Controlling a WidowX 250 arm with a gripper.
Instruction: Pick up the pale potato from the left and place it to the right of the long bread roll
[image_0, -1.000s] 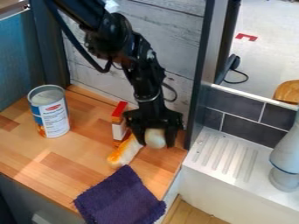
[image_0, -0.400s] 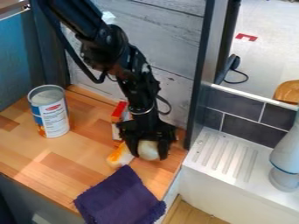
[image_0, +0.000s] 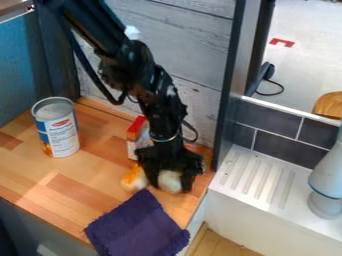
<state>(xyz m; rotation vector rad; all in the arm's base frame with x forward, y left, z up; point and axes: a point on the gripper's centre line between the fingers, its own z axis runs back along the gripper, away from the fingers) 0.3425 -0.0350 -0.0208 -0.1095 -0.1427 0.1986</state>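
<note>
The claw is gripping 1 pale, round object between its 2 fingers, low over the bench. An orange-and-white piece is lying just beside the claw, and a red-and-white box is standing behind that piece. A purple cloth is lying nearer the front, while a can is standing well apart at left.

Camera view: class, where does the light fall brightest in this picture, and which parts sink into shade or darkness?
In the camera view, a paler patch of light lies on the wooden counter near its front left edge; the white ridged surface looks bright; the robot arm is mostly dark; the pale rounded thing stands out light against the black jaws.
</note>
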